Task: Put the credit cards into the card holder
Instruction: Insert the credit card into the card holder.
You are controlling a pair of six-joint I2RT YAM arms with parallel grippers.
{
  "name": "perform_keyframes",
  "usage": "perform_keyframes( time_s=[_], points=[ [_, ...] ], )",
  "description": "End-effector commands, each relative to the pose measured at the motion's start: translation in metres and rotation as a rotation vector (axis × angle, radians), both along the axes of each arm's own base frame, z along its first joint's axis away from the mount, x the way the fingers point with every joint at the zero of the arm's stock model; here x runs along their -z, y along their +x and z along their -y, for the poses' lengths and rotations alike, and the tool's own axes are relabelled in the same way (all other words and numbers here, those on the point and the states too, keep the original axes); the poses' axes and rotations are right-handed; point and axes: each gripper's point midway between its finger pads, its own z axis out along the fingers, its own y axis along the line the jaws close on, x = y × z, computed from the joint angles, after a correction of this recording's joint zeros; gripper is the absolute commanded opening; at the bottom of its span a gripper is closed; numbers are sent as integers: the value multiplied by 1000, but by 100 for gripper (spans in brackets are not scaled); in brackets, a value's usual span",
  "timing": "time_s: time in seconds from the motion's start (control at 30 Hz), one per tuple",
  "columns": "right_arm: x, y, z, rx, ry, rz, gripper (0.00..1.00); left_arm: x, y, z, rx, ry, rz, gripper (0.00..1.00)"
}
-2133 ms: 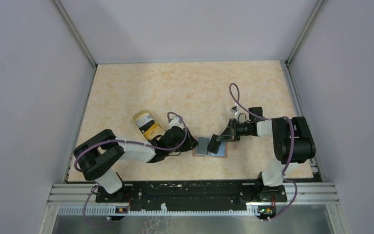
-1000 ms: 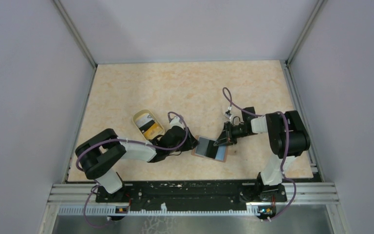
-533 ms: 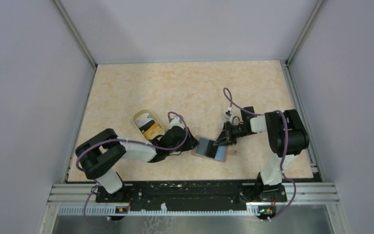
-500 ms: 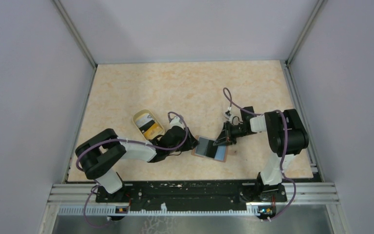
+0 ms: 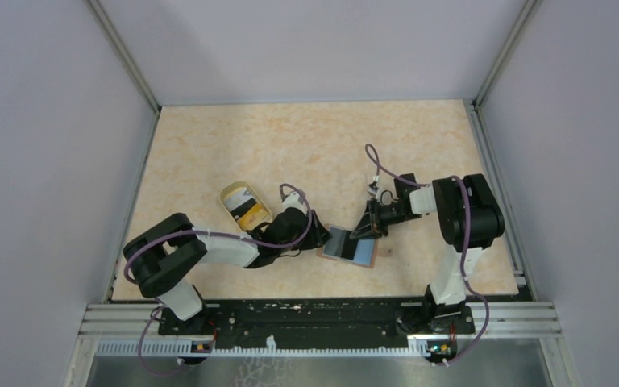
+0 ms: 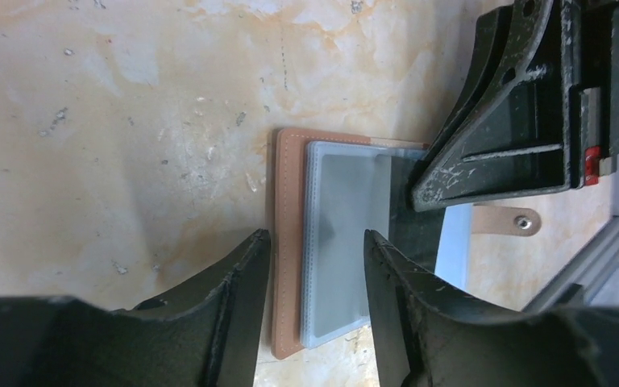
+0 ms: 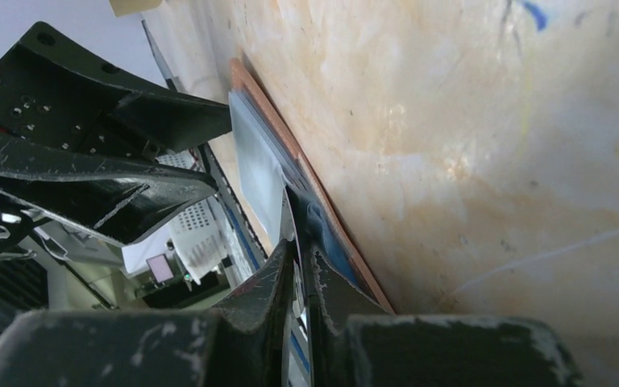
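Mottled beige tabletop (image 5: pixel 290 145): insertion step — thin black plastic card (image 7: pixel 288 214) pinched by right gripper (image 7: pixel 300 256) at reddish-brown, blue-lined card holder (image 6: pixel 288 201); left gripper (image 6: pixel 316 242) spread; deeper push judged next.

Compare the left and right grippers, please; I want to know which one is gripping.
The left gripper stands open, fingers straddling the card holder's brown edge; the right gripper is almost shut, a thin slit between its fingers. The left gripper sits at the holder's left, the right gripper at its right. Both meet at the open card holder.
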Motion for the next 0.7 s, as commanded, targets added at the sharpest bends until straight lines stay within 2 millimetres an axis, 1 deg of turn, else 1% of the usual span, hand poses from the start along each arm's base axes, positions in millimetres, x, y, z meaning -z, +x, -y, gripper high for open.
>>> perform_keyframes(
  time_s=[0.0,0.07,0.13,0.2,0.27,0.37,0.43,0.53,0.57,0.67],
  points=[
    [14,13,2,-22,-63,60,9,23,-10,-33,8,215,-21,56],
    [15,13,2,-26,-61,57,10,8,-7,-35,23,216,29,58],
    [15,13,1,-29,-61,55,10,-10,-9,-29,75,176,77,58],
    [15,13,1,-30,-61,57,11,-27,-19,-14,178,100,110,58],
    [16,14,2,-31,-64,58,11,-41,-31,6,285,19,116,53],
    [17,14,2,-32,-70,57,11,-53,-50,39,390,-3,124,51],
    [18,14,3,-33,-75,59,11,-56,-57,59,405,32,136,51],
    [18,15,3,-31,-81,62,12,-51,-56,78,360,147,146,49],
    [19,15,3,-32,-82,61,12,-47,-54,82,337,185,139,47],
    [19,15,4,-35,-85,60,12,-37,-51,91,302,263,133,37]
  ],
)
